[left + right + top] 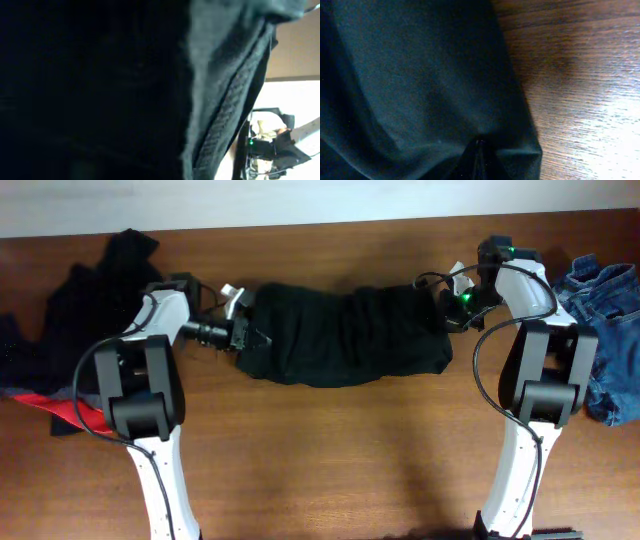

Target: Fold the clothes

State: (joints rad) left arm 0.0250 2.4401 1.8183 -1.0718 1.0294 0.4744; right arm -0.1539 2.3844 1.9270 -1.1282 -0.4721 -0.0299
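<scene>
- L claw (247, 332): clenched on the left end of the black trousers (345, 335), centre-left of overhead frame. Fingers themselves not visible in L wrist view; dark cloth (90, 90) fills nearly all of it, w/ a ribbed seam running diagonally right of centre.
- R claw (452, 308): clenched on the right end of the same trousers, upper right of centre in overhead. R wrist view shows cloth (410, 75) drawn into a pinch at bottom centre of frame, folds fanning up and out from there.
- Trousers: bunched, wrinkled band lying across the middle of the desk (330, 450), stretched btwn the two claws, lower edge sagging toward frame bottom.
- Desk: brown wood grain, bare surface (580, 75) on right half of R wrist view, just beside the cloth edge.
- Pile of black clothes (85, 310): upper left of overhead, behind L arm, apart from the trousers.
- Red-and-grey edge (62, 402): sticks out at the pile's lower left.
- Blue jeans (605, 310): crumpled at far right edge of frame, beside R arm, not touching the trousers.
</scene>
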